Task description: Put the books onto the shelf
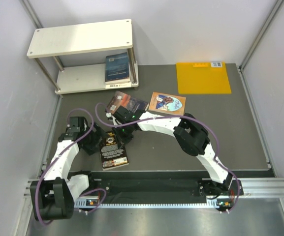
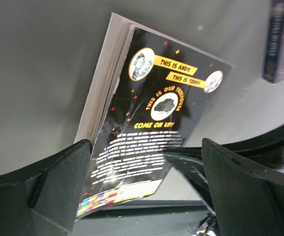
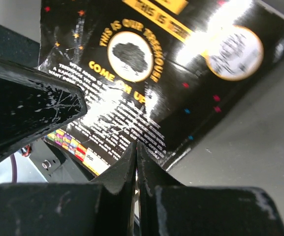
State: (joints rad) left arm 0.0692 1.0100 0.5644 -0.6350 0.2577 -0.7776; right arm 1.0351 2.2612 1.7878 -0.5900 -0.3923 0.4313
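Note:
A black book with gold print point(image 1: 114, 151) lies on the dark table; it also fills the wrist views point(image 2: 151, 118) point(image 3: 151, 73). My left gripper point(image 1: 95, 143) point(image 2: 146, 196) is open, and the book's near end lies between its fingers. My right gripper point(image 1: 118, 134) point(image 3: 136, 147) is shut and holds nothing, its tips against the book's edge. A dark book with a reddish glow point(image 1: 127, 103) and an orange-brown book with a blue picture point(image 1: 167, 103) lie farther back. On the lower board of the shelf point(image 1: 80, 37) rests a dark blue book point(image 1: 117, 67).
A large plain orange-yellow sheet point(image 1: 203, 77) lies flat at the back right. Grey walls enclose the table on the left, back and right. The two arms come close together over the left middle of the table.

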